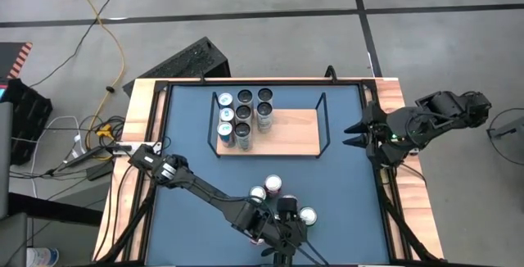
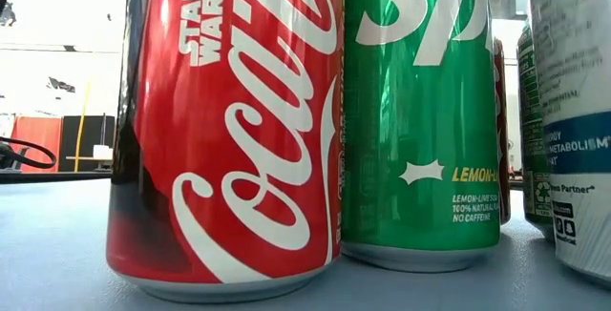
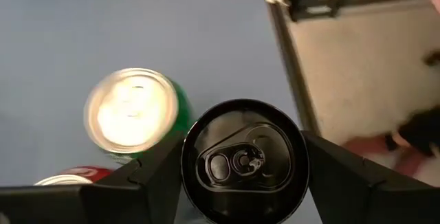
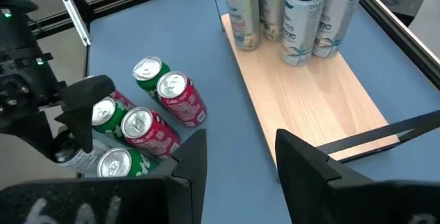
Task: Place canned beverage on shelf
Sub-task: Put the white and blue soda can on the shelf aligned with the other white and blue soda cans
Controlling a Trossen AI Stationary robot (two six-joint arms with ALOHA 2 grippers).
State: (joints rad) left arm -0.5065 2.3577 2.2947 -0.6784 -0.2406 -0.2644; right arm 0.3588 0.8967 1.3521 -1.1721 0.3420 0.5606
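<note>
A black-topped can [image 3: 244, 165] stands upright on the blue table between the fingers of my left gripper [image 3: 244, 138], which is shut on it near the table's front edge [image 1: 282, 218]. Around it stand loose cans: a green one [image 3: 134, 114], a red one [image 4: 182, 99] and others. The shelf [image 1: 291, 132], a light-wood board in a black wire frame, lies at the table's far middle with several cans [image 1: 244, 118] on its left part. My right gripper [image 1: 350, 136] hangs open and empty past the shelf's right end. My left gripper pinches the black-topped can's upper wall [image 3: 187, 162] between its two fingers, one on each side just under the rim. The fingers [image 3: 155, 179] come slanting down from the near left. The can stands upright; its foot is hidden by its own top.
The loose cans crowd close on the held can's left and far sides [image 1: 273, 185]. In the low view a red cola can [image 2: 224, 130], a green can [image 2: 420, 111] and a white can [image 2: 573, 111] stand side by side. The shelf's right half [image 4: 309, 107] is bare wood.
</note>
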